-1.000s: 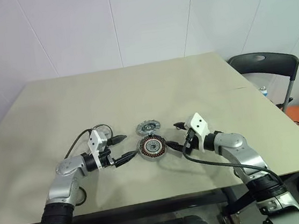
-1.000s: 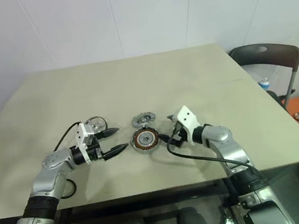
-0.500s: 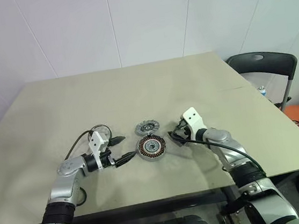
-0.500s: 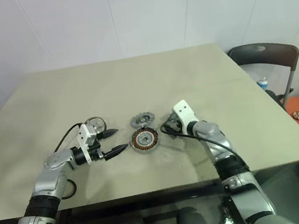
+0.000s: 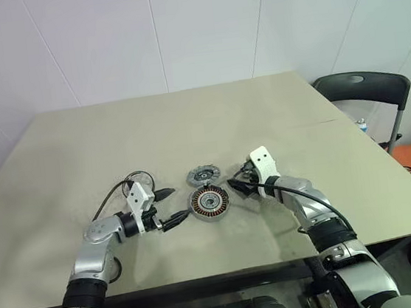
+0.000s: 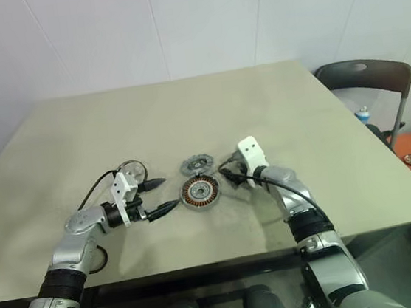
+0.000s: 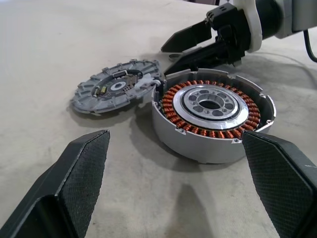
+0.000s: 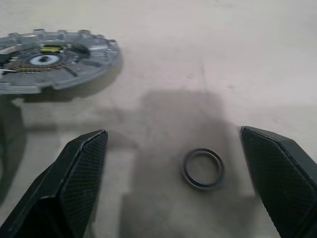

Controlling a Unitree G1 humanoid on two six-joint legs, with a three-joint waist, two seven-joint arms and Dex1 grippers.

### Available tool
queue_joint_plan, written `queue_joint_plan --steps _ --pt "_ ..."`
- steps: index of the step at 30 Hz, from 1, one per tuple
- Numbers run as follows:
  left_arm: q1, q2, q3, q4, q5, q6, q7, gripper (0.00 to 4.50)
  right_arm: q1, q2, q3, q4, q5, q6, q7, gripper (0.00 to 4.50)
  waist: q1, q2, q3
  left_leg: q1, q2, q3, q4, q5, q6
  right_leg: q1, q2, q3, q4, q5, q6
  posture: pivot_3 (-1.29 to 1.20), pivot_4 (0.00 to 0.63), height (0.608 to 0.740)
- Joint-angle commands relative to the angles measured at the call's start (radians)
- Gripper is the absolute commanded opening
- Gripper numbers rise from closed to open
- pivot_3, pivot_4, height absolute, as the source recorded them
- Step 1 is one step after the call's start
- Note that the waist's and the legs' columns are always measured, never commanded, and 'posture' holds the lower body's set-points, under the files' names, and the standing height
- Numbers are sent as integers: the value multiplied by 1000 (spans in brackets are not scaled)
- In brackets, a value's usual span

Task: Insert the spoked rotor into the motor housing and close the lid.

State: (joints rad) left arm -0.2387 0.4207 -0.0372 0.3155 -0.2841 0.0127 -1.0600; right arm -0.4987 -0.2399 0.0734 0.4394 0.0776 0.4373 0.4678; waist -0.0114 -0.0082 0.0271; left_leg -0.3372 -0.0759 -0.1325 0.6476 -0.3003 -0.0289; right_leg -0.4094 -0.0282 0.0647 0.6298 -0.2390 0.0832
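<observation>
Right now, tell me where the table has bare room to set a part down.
The far half of the table, behind the grey disc, is bare, and so are both outer sides beyond the arms. It is crowded at the middle: the motor housing, the disc, a small ring and both open grippers, left and right.

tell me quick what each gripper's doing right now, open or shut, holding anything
Left gripper: open, holding nothing, beside the motor housing.
Right gripper: open, holding nothing, over a small ring on the table.
</observation>
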Motion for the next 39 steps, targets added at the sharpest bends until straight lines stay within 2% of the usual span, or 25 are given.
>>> queue_joint_plan --steps 1,8,9,12,19,21,29,34,39 --pt "-11 -4 -7 -20 5 -13 3 4500 -1 -30 -37 12 12 17 -1 4475 0 0 0 0 0 0 0 0 0 0 0 0 0 0 0 0 0 740" --pt "-18 -1 -10 -11 27 -25 17 4500 15 -38 -22 13 18 40 27 4475 2 0 0 0 0 0 0 0 0 1 0 0 0 0 0 0 0 740" --pt "-21 0 -9 -8 33 -31 23 4500 17 -33 -22 9 24 41 32 4307 1 0 0 0 0 0 0 0 0 1 0 0 0 0 0 0 0 740" --pt "-24 6 -8 -10 47 -44 32 4500 25 -10 -37 -28 68 68 62 3576 0 0 0 0 0 0 0 0 0 1 0 0 0 0 0 0 0 740" --pt "-22 10 -7 -20 54 -51 46 4500 23 3 -68 -66 113 119 74 1105 -6 0 0 1 0 0 0 0 0 0 0 0 0 0 0 0 0 740" --pt "-19 10 -6 -24 54 -51 48 4500 25 -2 -66 -67 110 121 74 710 -5 0 0 1 0 0 0 0 0 0 0 0 0 0 0 0 0 740" --pt "-17 16 4 -19 50 -50 51 4500 8 30 -89 -101 133 34 73 711 -6 1 0 1 0 0 0 0 0 0 0 0 0 0 0 0 0 740" --pt "-16 19 4 -16 50 -50 54 4500 19 72 -94 -235 221 -8 161 711 -4 2 1 0 0 0 0 0 0 -1 0 0 0 0 0 0 0 740" --pt "-14 21 -7 -13 49 -37 46 4500 88 46 34 -366 255 98 278 711 -1 1 1 0 0 -1 0 0 0 0 0 0 0 0 0 0 0 740"
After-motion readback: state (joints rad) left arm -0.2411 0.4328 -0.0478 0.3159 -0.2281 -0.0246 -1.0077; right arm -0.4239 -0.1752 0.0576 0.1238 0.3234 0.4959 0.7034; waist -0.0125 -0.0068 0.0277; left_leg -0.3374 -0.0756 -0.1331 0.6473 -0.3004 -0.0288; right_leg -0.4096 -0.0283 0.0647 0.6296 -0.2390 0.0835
